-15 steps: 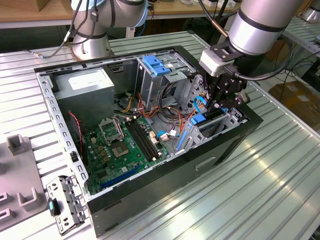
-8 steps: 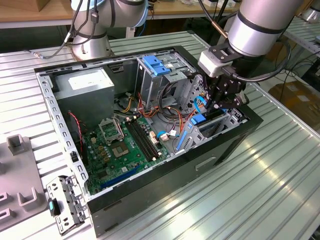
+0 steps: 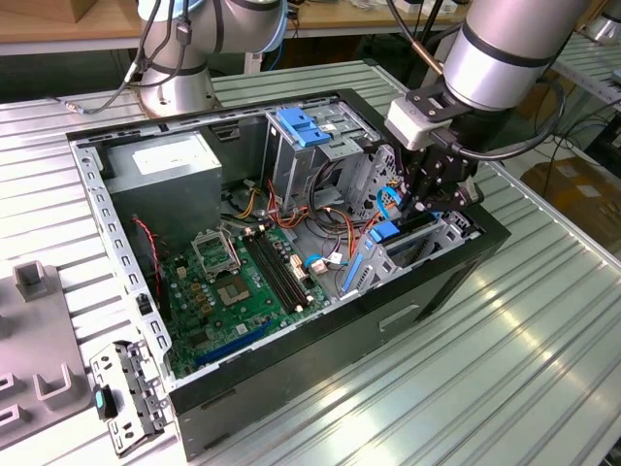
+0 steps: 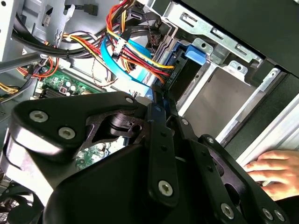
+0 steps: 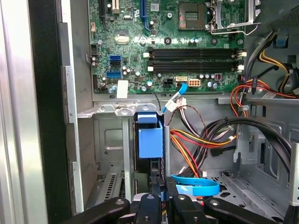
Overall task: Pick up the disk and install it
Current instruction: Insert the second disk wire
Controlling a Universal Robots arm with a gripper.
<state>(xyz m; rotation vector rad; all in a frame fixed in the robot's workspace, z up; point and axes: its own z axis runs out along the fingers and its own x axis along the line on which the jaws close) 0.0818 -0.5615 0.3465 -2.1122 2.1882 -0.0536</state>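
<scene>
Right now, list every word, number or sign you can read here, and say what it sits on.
No text can be read.
White sticker on the power-supply box: print too blurred.
Motherboard markings: too small.
White tag on the board: no legible print.

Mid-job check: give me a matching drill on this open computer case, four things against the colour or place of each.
Things:
1. power supply
2. motherboard
3. latch on the tall drive cage
4. gripper

Descriptions:
A. blue
B. green, flat on the case floor
C. grey box with a white sticker, at the exterior view's left end of the case
D. down at the drive bay, at the exterior view's right end of the case

Pairs: 1-C, 2-B, 3-A, 4-D
</scene>
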